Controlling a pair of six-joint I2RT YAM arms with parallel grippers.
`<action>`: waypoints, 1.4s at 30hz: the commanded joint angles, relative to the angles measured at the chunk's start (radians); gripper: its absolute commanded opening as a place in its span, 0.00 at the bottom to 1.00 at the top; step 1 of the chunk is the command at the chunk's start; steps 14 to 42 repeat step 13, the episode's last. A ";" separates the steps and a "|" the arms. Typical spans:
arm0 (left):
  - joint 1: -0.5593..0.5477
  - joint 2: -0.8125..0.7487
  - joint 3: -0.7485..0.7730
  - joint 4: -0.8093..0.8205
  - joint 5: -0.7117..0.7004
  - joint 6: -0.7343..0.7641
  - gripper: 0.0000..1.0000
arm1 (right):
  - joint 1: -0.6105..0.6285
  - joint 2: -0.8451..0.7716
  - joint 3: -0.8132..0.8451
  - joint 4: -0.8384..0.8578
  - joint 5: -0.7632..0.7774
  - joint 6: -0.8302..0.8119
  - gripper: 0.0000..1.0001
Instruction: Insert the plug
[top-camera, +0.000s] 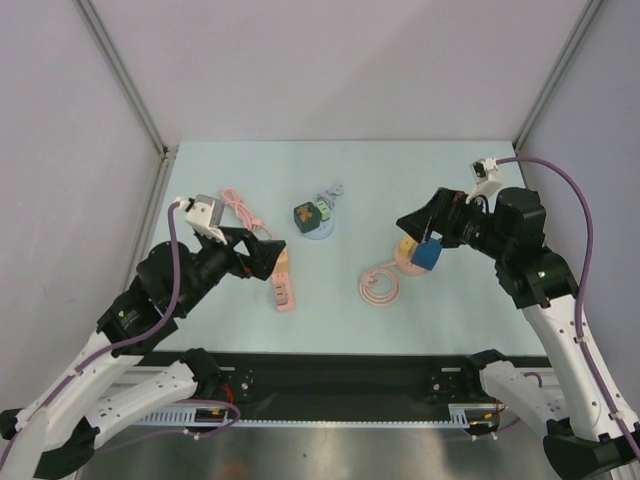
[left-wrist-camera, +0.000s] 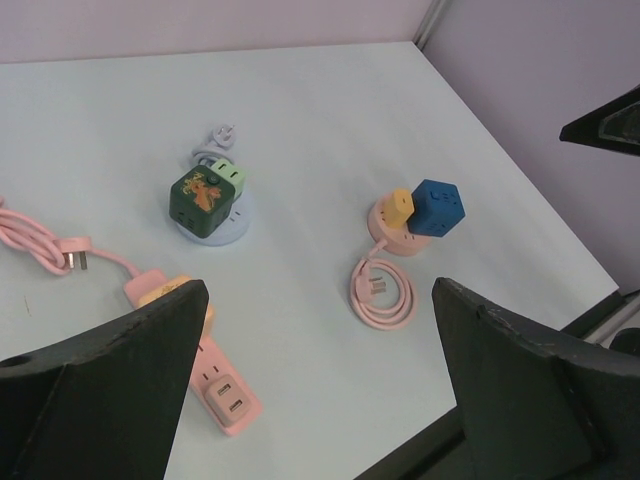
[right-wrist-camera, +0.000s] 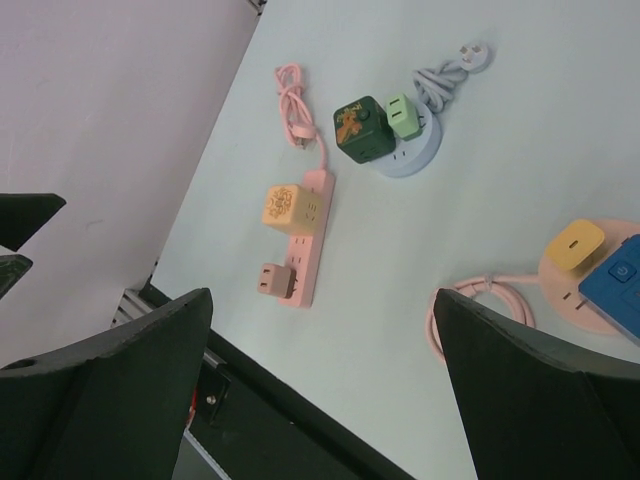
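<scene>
A pink power strip (top-camera: 284, 287) lies at the left with a yellow cube adapter (right-wrist-camera: 283, 205) and a tan USB adapter (right-wrist-camera: 270, 279) plugged in. Its pink plug (left-wrist-camera: 78, 258) lies loose on the table. A round pale-blue socket base (top-camera: 318, 231) carries a dark green cube (left-wrist-camera: 200, 197) and a light green adapter; its grey plug (left-wrist-camera: 225, 134) lies behind it. A round pink socket base (left-wrist-camera: 388, 233) holds a yellow adapter and a blue cube (left-wrist-camera: 437, 207), with its coiled cord and plug (left-wrist-camera: 378, 288) in front. My left gripper (top-camera: 268, 252) (left-wrist-camera: 316, 285) hovers open over the strip. My right gripper (top-camera: 412, 226) (right-wrist-camera: 322, 295) hangs open above the pink base.
Grey walls enclose the pale table (top-camera: 420, 170) on three sides. A black rail (top-camera: 340, 375) runs along the near edge by the arm bases.
</scene>
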 joint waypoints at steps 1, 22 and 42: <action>0.000 -0.012 -0.013 0.027 0.020 0.000 1.00 | -0.006 -0.027 0.002 0.036 0.014 0.002 1.00; 0.000 0.016 0.010 0.024 0.017 0.013 1.00 | -0.007 -0.053 -0.024 0.069 0.027 0.004 1.00; 0.000 0.016 0.010 0.024 0.017 0.013 1.00 | -0.007 -0.053 -0.024 0.069 0.027 0.004 1.00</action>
